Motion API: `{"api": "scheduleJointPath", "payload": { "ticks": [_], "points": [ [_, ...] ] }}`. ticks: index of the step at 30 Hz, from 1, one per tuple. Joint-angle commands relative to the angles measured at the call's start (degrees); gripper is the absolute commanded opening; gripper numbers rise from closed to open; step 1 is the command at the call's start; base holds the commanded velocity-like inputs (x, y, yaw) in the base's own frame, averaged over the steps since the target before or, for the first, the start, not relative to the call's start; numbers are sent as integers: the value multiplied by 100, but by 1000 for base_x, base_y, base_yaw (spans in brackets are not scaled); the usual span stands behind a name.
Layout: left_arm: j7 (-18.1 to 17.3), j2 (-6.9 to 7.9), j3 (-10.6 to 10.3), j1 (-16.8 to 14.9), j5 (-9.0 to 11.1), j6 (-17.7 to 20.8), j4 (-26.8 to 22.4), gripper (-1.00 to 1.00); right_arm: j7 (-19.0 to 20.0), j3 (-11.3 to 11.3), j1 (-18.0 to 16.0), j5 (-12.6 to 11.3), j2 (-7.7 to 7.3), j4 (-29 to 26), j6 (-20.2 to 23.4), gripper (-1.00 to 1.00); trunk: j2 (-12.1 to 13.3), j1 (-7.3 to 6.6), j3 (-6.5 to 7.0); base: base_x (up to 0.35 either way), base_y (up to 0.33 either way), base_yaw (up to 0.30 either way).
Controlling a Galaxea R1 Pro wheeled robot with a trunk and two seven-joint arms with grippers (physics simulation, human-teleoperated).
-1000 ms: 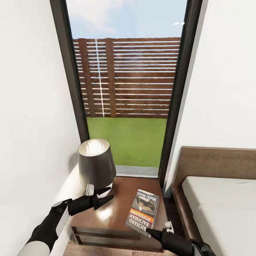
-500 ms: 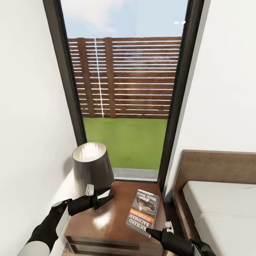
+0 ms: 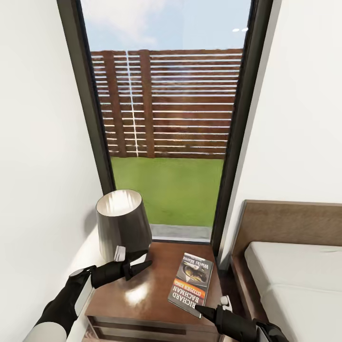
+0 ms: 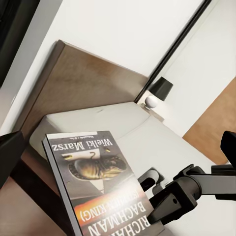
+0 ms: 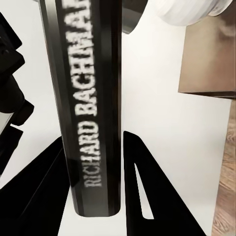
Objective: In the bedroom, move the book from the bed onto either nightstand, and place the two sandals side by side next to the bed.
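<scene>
1. Right gripper [image 3: 199,309] sits at the lower right of the head view, its dark fingers closed on the near bottom corner of the book [image 3: 191,283]; in the right wrist view the book's spine [image 5: 91,103] stands between the two black fingers [image 5: 140,189], which flank it on either side.
2. Left gripper [image 3: 137,265] reaches in from the lower left of the head view, over the left part of the nightstand [image 3: 142,289] just in front of the lamp [image 3: 122,223], its two pointed fingers a little apart with nothing between them.
3. Readable writing: the spine says "RICHARD BACHMAN" in white; the cover [image 4: 93,182] reads "Wielki Marsz" in white at one end, then "RICHARD BACHMAN" in white with "(STEPHEN KING)" in white, over a dark photo of a worn boot.
4. The book is over the right half of the glossy reddish-brown nightstand top, at a slight angle; whether it rests flat cannot be told.
5. The lamp has a dark shade and a white base and stands at the nightstand's back left corner.
6. At the lower right of the head view is the bed [image 3: 294,280], pale mattress in a brown frame with a headboard.
7. Behind, a tall dark-framed window [image 3: 166,118] between white walls shows a slatted brown fence, green grass and sky.
</scene>
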Motion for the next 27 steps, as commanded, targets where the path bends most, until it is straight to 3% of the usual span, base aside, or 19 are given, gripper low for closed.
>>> {"api": "scheduleJointPath", "payload": {
  "ticks": [1,27],
  "points": [
    [-21,0,-1,-3,14,62,1,100,14,-12,-4,-19,1,1,54,-100,-45,22,-24,0,0,0],
    [-21,0,-3,-3,13,63,-1,100,15,-12,-4,-19,10,1,54,-100,-1088,593,-491,0,0,0]
  ]
}}
